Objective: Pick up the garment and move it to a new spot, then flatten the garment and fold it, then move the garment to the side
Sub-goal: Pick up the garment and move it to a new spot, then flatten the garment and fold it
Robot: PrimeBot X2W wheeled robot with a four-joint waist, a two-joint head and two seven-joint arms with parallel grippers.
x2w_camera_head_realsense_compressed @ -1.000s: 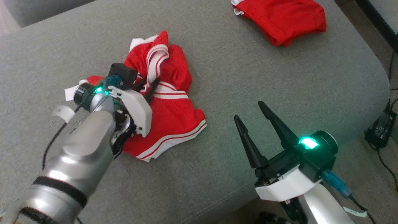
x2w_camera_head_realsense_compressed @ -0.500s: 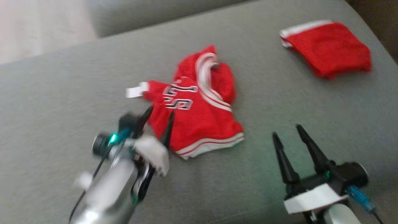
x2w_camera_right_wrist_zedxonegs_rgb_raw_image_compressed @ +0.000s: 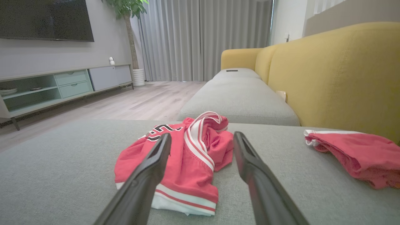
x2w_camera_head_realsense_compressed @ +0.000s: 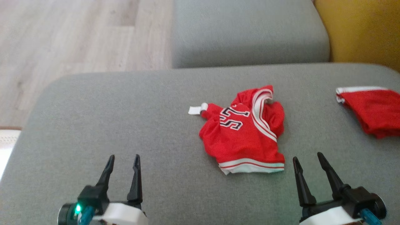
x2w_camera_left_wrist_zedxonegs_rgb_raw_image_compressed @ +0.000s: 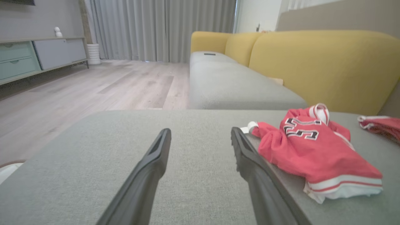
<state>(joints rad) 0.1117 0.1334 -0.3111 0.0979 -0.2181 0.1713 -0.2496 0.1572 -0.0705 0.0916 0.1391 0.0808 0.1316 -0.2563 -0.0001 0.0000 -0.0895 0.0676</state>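
Left hand [x2w_camera_head_realsense_compressed: 123, 159] withdrawn, crumpled red jersey [x2w_camera_head_realsense_compressed: 245, 134] released

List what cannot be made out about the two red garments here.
- Crumpled jersey: lettering partly lost in its own folds, all views.
- Jersey's white tag: too small to read, head view.
- Second red garment: cut off by the right edge, head view.
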